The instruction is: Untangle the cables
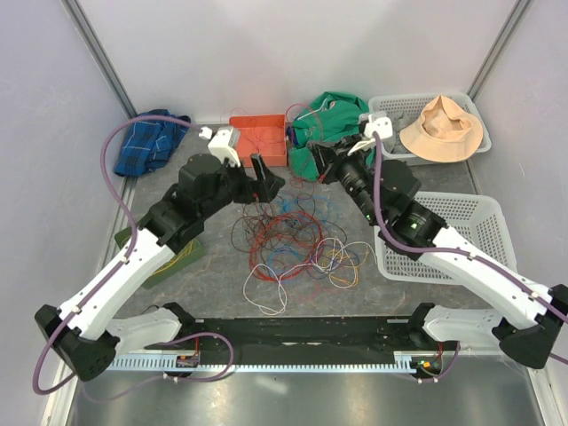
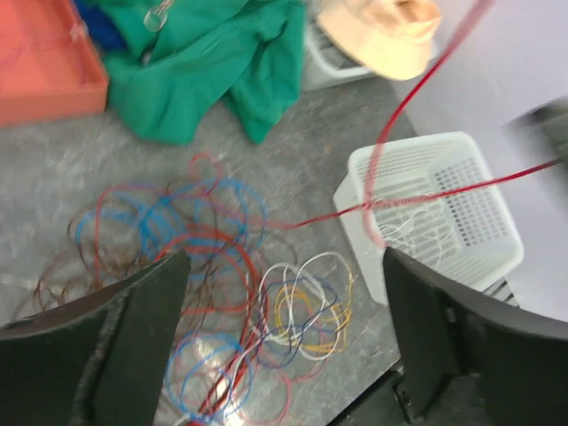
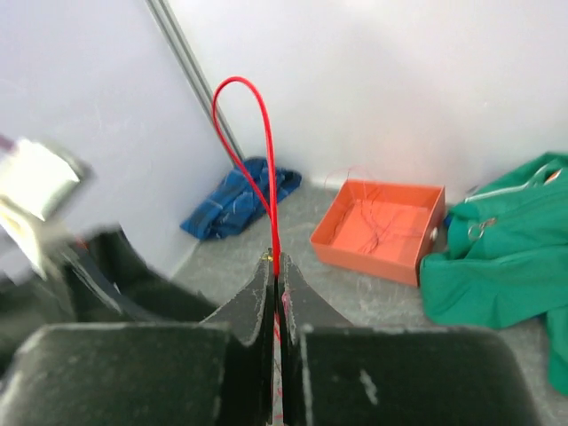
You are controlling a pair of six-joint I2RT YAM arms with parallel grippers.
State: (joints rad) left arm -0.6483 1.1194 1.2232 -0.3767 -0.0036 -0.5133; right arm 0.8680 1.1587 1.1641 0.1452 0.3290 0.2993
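Org tray (image 1: 262, 142), grn cloth (image 1: 330, 120), hat (image 1: 441, 130), blue cloth (image 1: 149, 144).

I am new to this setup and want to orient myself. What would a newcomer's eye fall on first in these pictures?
First, the tangle of cables, many colours, in the middle of the table. Next, the red cable pinched in the shut right end effector, looping upward, while the left end effector hangs open above the pile. At the back lie a green cloth and a tan hat.
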